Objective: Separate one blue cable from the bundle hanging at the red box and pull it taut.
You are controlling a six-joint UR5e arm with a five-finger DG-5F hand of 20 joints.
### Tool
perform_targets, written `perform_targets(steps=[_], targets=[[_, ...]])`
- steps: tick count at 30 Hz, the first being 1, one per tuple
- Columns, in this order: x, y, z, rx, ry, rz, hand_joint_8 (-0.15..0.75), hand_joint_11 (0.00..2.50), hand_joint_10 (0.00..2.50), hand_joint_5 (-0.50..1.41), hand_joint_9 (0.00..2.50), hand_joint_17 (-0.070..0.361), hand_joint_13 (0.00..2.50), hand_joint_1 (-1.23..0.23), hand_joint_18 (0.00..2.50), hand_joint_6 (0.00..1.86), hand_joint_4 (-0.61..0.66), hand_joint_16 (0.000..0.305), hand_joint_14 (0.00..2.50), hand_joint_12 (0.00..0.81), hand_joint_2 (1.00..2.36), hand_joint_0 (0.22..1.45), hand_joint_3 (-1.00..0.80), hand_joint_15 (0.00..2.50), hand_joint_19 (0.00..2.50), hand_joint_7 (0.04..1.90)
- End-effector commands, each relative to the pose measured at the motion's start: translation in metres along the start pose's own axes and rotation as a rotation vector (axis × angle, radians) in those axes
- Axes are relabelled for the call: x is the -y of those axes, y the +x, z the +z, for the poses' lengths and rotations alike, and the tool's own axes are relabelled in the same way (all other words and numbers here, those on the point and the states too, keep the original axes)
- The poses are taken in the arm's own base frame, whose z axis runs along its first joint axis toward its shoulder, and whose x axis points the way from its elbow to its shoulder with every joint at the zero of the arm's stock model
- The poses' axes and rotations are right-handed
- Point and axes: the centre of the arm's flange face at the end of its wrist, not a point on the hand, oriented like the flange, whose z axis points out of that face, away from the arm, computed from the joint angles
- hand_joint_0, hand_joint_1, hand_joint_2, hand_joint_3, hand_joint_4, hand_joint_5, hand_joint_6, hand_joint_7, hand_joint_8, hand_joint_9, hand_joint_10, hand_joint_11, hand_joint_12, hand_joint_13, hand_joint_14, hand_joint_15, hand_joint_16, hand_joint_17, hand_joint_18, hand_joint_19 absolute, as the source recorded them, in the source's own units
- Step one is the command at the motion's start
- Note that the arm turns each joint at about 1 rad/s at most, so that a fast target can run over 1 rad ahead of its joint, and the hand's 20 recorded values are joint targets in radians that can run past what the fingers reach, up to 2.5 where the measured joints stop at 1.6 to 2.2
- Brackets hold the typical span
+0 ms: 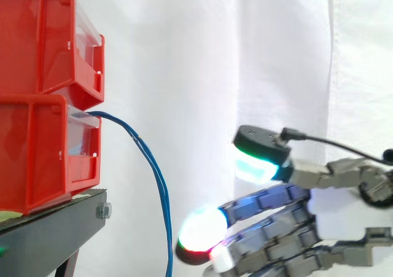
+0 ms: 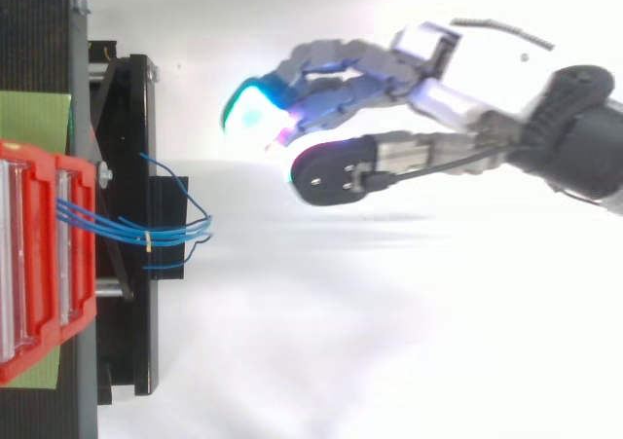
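Reaching in from the right of the side view, the hand (image 1: pixel 344 218) is spread, its fingers nearly straight and the thumb apart above them, holding nothing. It sits near the blue cables (image 1: pixel 161 197) without touching them. They leave the lower red bin (image 1: pixel 37 160) at the left and droop to the bottom edge. From above, a small yellow tie (image 2: pixel 148 237) binds them, and beyond it the strands splay. They look thin, light, limp and likely slick. A pinch between the thick pads (image 1: pixel 202 228) on one splayed strand past the tie seems best, pulled gently.
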Motion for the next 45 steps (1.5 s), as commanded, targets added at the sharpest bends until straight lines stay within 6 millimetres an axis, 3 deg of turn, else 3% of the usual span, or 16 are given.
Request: perform_targets(steps=[1, 6, 24, 31, 37, 45], targets=[[0.003, 0.012, 0.022, -0.002, -0.022, 0.013, 0.27, 0.61, 0.02, -0.2, 0.68, 0.108, 0.47, -0.52, 0.48, 0.5, 0.25, 0.048, 0.01, 0.327, 1.0, 0.57, -0.5, 0.31, 0.62, 0.87], [0.016, 0.026, 0.041, -0.022, -0.04, 0.022, 0.269, 0.61, 0.02, -0.2, 0.68, 0.108, 0.47, -0.52, 0.48, 0.5, 0.25, 0.048, 0.01, 0.326, 1.0, 0.57, -0.5, 0.31, 0.62, 0.87], [0.01, 0.038, 0.044, -0.066, -0.095, 0.018, 0.271, 0.61, 0.02, -0.2, 0.68, 0.109, 0.47, -0.51, 0.48, 0.5, 0.25, 0.048, 0.01, 0.327, 1.0, 0.57, -0.5, 0.31, 0.62, 0.87], [0.004, 0.064, 0.04, -0.142, -0.142, 0.05, 0.27, 0.61, 0.02, -0.2, 0.69, 0.11, 0.5, -0.5, 0.5, 0.5, 0.25, 0.049, 0.01, 0.326, 1.0, 0.57, -0.5, 0.33, 0.63, 0.87], [0.003, 0.074, 0.039, -0.163, -0.162, 0.073, 0.275, 0.61, 0.02, -0.2, 0.7, 0.11, 0.54, -0.5, 0.51, 0.5, 0.25, 0.049, 0.01, 0.323, 1.0, 0.57, -0.5, 0.34, 0.63, 0.87], [0.001, 0.073, 0.041, -0.174, -0.175, 0.1, 0.274, 0.62, 0.02, -0.2, 0.72, 0.109, 0.58, -0.5, 0.53, 0.5, 0.25, 0.048, 0.02, 0.318, 1.0, 0.57, -0.5, 0.35, 0.62, 0.87]])
